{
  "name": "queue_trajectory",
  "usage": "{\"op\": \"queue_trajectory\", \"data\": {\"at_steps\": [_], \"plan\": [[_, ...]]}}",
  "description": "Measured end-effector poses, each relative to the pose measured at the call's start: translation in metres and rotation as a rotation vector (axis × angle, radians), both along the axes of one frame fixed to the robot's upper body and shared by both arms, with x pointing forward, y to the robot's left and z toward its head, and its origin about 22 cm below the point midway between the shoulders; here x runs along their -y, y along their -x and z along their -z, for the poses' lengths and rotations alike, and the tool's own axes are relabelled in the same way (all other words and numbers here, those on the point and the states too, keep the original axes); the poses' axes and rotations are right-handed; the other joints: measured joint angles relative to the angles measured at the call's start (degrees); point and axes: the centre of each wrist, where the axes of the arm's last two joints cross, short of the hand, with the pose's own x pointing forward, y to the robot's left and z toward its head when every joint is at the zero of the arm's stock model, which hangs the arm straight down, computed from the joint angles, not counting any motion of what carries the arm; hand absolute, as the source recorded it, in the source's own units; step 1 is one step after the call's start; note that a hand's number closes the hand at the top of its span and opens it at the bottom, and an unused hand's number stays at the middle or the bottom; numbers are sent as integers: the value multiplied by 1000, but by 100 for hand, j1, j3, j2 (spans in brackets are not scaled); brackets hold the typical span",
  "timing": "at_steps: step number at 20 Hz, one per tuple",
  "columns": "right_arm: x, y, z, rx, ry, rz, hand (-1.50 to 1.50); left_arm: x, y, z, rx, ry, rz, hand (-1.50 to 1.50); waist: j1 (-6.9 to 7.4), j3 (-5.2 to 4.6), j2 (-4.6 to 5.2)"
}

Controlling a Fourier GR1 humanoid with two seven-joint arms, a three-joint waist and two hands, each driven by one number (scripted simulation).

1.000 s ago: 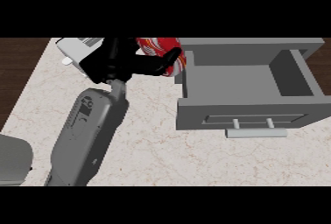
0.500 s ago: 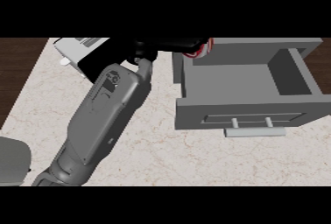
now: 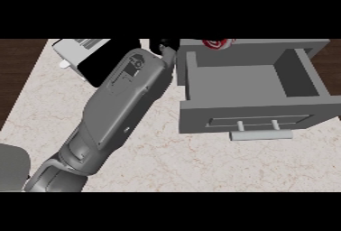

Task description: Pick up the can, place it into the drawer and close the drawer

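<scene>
The can (image 3: 218, 43) sits right at the top edge of the view, just over the back wall of the open drawer (image 3: 253, 118), only its red and white lower part showing. The robot hand (image 3: 165, 46) on the long grey forearm (image 3: 117, 108) shows as a small black patch to the left of the drawer's back corner, beside the can; the top edge of the view cuts off nearly all of it, so whether it has the can in its grasp, or how far its fingers are spread, cannot be told. The drawer stands pulled out, grey inside, its front panel with the pale handle (image 3: 261, 134) facing the viewer. Left of the drawer, a black and white appliance (image 3: 86, 54) lies partly under the forearm. The surface (image 3: 200, 167) is pale speckled stone, with dark wood floor (image 3: 20, 67) beyond its left edge. A grey rounded shape (image 3: 13, 169) sits far left of the drawer, low in the view.
</scene>
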Motion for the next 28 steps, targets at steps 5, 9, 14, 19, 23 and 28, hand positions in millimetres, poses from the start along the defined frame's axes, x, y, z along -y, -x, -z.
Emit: {"op": "queue_trajectory", "data": {"at_steps": [5, 9, 14, 19, 23, 28], "plan": [[0, -2, 6, -2, -1, -2, -150, 19, 0, -10, -11, -12, 4, 150, -51, 1, 6], [-1, -4, 1, 3, 1, -9, -150, 28, -1, -7, -20, -24, 4, 150, -108, 3, 19], [-4, -6, -2, 8, 1, -17, -150, 33, -7, -3, -38, -51, -11, 150, -162, 5, 37], [-7, -13, -3, 15, 1, -22, -150, 34, -10, 7, -62, -63, -19, 150, -193, 5, 47], [-8, -14, -1, 16, 2, -29, -150, 37, -9, 15, -67, -93, -45, 150, -245, 7, 54], [-6, -16, -4, 17, 6, -31, -150, 37, -9, 27, -80, -133, -81, -150, -286, 8, 64]]}}
